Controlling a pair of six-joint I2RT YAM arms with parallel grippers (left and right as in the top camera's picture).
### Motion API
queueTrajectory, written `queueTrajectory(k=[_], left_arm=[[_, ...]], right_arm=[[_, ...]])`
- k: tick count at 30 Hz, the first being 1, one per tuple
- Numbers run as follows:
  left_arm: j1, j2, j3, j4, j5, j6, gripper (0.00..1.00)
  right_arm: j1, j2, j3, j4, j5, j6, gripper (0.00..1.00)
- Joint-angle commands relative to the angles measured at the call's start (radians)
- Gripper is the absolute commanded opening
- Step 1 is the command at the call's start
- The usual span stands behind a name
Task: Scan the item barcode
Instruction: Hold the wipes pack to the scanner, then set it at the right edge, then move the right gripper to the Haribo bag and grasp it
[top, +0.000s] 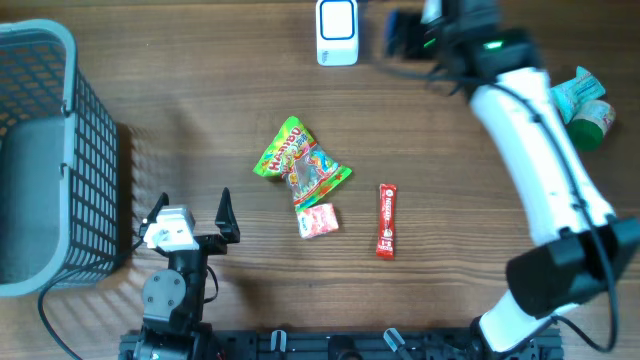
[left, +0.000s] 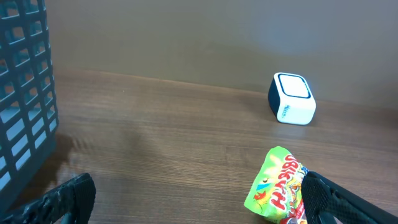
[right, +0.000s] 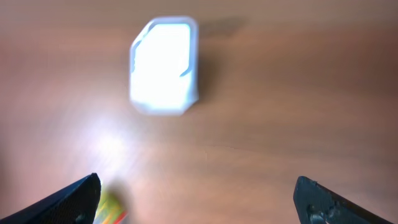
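Hovering by the scanner (top: 337, 32), right fingers (right: 74, 199) stand spread and empty; left fingers (top: 228, 215) likewise, between basket (top: 40, 40) and gummy bag (top: 295, 160).

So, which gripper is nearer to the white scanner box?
Right. The right gripper hovers just beside the white scanner box; the left gripper sits far off, near the basket.

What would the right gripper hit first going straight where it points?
Probably the white scanner box, slightly left of centre ahead of the open right gripper; only bare table lies between. Blurred frame, depth unsure.
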Motion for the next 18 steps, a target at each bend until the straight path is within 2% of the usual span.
queueTrajectory(k=[1, 3, 5, 7, 13, 17, 18], left_arm=[[0.006, -0.002, -0.003, 0.0, -0.009, -0.013, 1.0], [0.006, -0.002, -0.003, 0.0, -0.009, -0.013, 1.0], [0.006, -0.002, -0.003, 0.0, -0.009, -0.014, 1.0], [0.006, -0.002, -0.003, 0.0, -0.009, -0.013, 1.0], [0.006, -0.001, -0.003, 0.0, -0.009, -0.014, 1.0], [0.006, -0.001, -0.003, 0.0, -0.009, -0.013, 1.0], [0.006, -0.001, -0.003, 0.0, -0.009, -0.013, 1.0]], right_arm=[[0.114, 0.061, -0.08, -0.029, -0.191, -0.031, 1.0], [0.174, 0.084, -0.132, -0.016, -0.191, -0.092, 1.0], [0.239, 0.126, -0.205, 0.031, -0.191, -0.28, 1.0], [0.278, 0.163, -0.255, 0.069, -0.191, -0.375, 1.0], [0.346, 0.282, -0.268, 0.16, -0.2, -0.393, 1.0], [0.378, 0.32, -0.268, 0.161, -0.19, -0.392, 1.0], [0.378, 0.32, -0.268, 0.161, -0.19, -0.389, 0.94]])
